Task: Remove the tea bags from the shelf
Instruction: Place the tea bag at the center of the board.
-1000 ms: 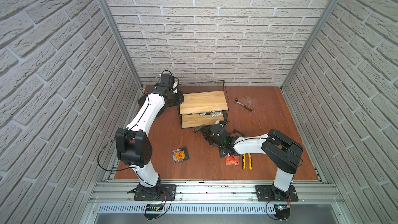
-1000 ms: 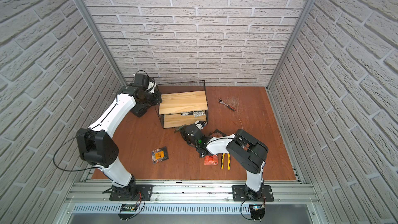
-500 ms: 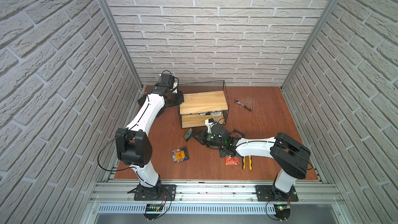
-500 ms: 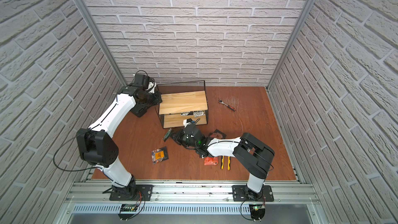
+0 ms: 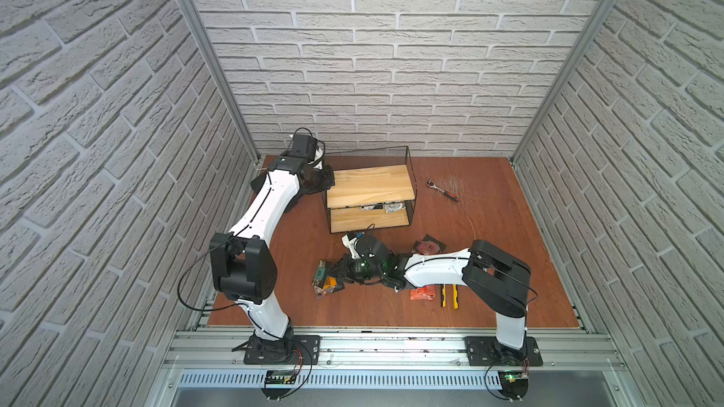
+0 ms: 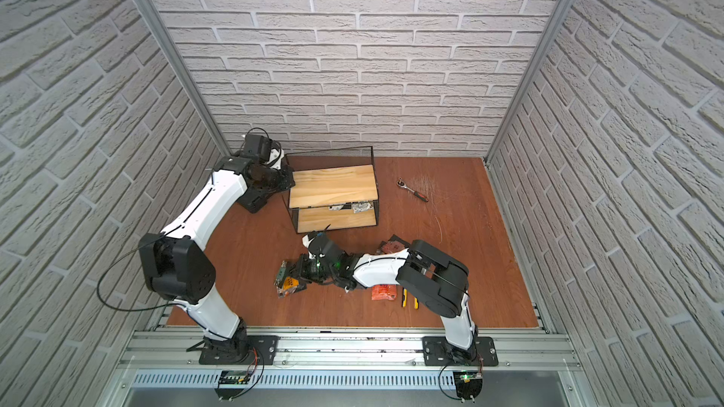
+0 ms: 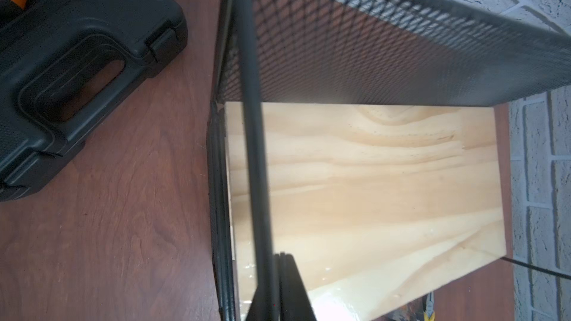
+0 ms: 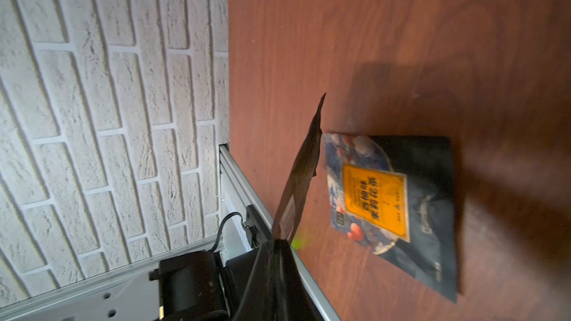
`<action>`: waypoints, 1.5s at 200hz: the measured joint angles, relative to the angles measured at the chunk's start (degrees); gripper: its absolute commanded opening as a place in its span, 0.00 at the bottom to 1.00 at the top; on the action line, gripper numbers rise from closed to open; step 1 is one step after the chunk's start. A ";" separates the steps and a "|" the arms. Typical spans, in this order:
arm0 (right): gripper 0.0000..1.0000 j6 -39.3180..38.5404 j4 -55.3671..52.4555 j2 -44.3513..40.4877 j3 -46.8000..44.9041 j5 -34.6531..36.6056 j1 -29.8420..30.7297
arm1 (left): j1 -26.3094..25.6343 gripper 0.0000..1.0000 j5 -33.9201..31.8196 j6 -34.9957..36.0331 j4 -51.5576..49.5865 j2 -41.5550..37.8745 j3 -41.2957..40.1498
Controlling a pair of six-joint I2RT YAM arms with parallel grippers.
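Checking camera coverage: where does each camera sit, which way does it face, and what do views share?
Top views: high at the front, looking down at table, shelf, left arm, right arm.
Left wrist: beside the shelf, facing across its top board; shut left gripper shows.
Right wrist: low, facing the side wall; right gripper pinching held tea bag.
Shared: orange-label tea bag, also in both top views.

The black wire shelf (image 5: 370, 185) with pale boards stood mid-frame, tea bags (image 5: 393, 207) on its lower board, while a dark sachet (image 8: 301, 177) hung edge-on beside a flat orange-labelled sachet (image 5: 328, 283) lower down.
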 measured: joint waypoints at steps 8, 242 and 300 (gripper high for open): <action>0.03 -0.09 -0.76 0.13 0.00 -0.02 -0.04 | 0.00 0.07 -0.02 0.00 0.00 0.00 0.00; 0.36 -1.22 -10.19 -0.15 -0.28 3.39 -2.25 | 0.02 0.07 -0.02 0.00 -0.09 0.11 0.17; 0.34 0.11 -7.80 -5.18 -8.11 7.21 -3.76 | 0.02 0.07 0.02 -0.02 -0.11 0.22 0.33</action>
